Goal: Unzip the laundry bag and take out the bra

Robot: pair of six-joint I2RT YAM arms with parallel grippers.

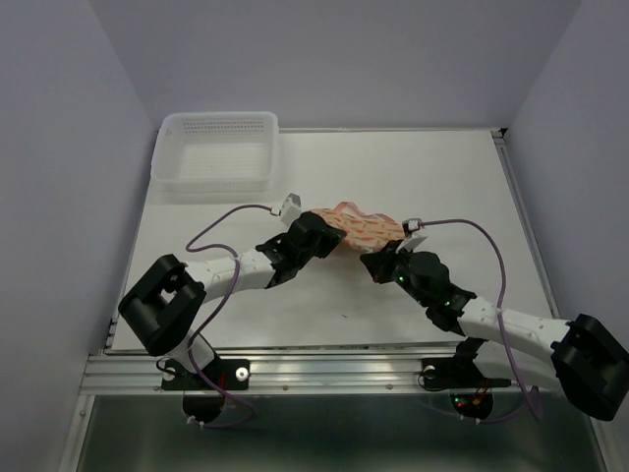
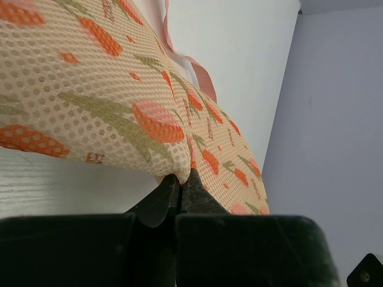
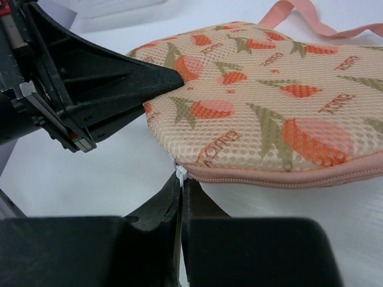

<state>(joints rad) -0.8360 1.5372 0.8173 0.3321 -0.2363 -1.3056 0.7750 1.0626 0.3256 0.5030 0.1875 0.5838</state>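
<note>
Top external view: we grip the laundry bag (image 1: 366,226) from two sides.
Our white tabletop (image 1: 393,177) carries a perforated basket (image 1: 211,185) toward 11 o'clock, and the bag sits near the middle, well apart from it. Our left pincer (image 2: 181,179) pinches the bag's mesh edge at 9 o'clock. Our right pincer (image 3: 181,182), at 4 o'clock, is pressed together on the white zip pull (image 3: 181,174).

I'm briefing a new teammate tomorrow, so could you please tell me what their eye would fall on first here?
The peach-pink mesh laundry bag with orange and green print stands out in the middle of the white table. The left end effector is shut on its edge, and the right end effector pinches its small white zipper pull. A white perforated plastic basket sits at the far left corner.
</note>
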